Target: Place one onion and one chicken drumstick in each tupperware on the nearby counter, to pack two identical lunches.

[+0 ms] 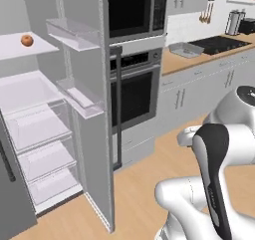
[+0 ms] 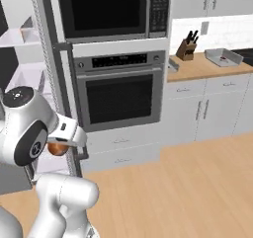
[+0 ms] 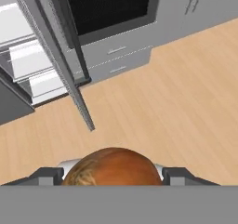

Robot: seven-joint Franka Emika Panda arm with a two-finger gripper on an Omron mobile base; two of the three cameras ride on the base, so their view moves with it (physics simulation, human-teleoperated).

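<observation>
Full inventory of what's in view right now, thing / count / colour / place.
onion: 2, orange-brown; one on the upper fridge shelf, one between the gripper's fingers
tupperware: 1, grey; on the counter, between the knife block and the cooktop
knife block: 1, brown, on the counter
cooktop: 1, black, set in the counter
oven: 1, steel and black, below the microwave
microwave: 1, black
fridge door: 1, grey, open
gripper: 1, dark fingertips, shut on the onion
</observation>
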